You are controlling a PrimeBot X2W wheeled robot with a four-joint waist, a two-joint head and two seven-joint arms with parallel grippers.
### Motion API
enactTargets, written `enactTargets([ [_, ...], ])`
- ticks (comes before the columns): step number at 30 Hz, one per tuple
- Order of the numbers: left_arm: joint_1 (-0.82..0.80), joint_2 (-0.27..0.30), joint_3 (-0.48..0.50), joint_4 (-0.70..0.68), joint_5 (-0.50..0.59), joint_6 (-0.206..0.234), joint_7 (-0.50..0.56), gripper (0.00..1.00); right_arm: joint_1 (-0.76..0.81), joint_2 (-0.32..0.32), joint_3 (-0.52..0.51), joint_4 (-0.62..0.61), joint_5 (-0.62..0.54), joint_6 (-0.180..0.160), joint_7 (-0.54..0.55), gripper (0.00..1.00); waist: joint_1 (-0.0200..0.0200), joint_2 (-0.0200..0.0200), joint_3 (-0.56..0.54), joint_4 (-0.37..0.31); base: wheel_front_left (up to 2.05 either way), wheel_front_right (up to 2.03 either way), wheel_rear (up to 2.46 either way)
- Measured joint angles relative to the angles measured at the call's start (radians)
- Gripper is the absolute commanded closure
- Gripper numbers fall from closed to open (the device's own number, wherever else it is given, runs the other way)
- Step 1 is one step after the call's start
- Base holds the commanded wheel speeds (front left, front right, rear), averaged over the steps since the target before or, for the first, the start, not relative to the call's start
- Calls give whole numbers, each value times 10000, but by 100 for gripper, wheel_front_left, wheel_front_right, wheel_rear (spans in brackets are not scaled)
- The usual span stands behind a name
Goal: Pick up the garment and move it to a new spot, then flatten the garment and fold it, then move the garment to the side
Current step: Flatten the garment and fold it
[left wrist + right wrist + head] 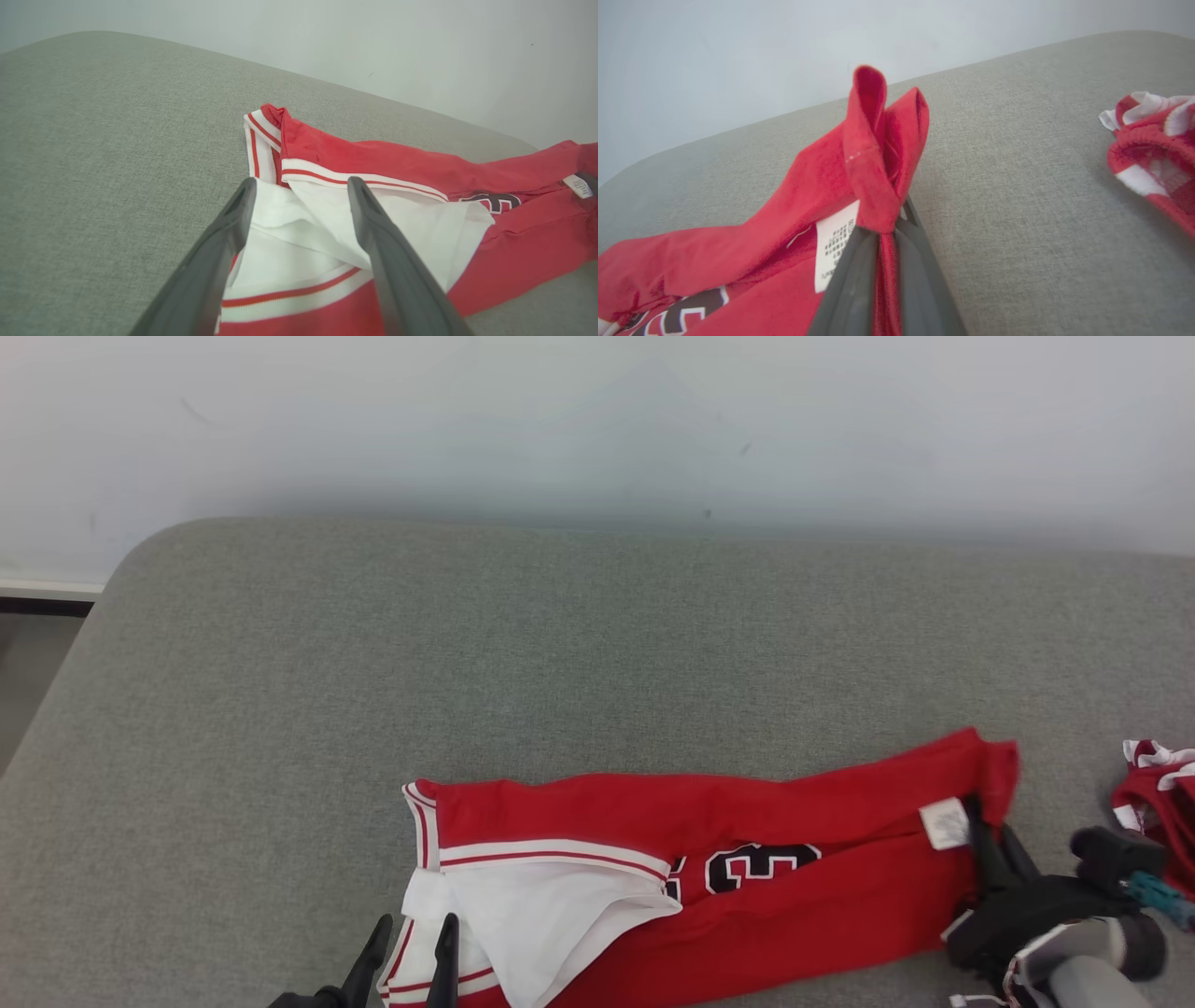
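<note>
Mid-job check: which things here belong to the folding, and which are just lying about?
Job: red jersey; right gripper, shut on its end; left gripper, open over its white part.
Lying about: second red-and-white garment, apart at the right.

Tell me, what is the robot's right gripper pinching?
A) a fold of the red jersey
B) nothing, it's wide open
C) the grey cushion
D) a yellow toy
A: the right gripper has its two fingers shut on a raised fold of the red jersey, right beside the white tag.
</note>
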Motion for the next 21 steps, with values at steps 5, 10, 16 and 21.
enactTargets([
  [5,108,-6,8,86,-12,0,0,0,324,397,686,-1871,-224,0,-2,100,0,0,-100,-165,0,0,0],
  [10,109,-21,-104,192,-10,0,0,0,479,355,2558,-3795,497,0,564,100,0,0,-254,-295,0,0,0],
  [16,72,-88,-487,334,52,0,0,0,58,560,4318,-5095,1181,-2,1931,100,0,0,-375,-58,0,0,0],
  [21,-66,-140,-499,337,240,0,0,0,-516,1035,5208,-4449,1055,-2,2188,100,0,0,-377,458,0,0,0],
])
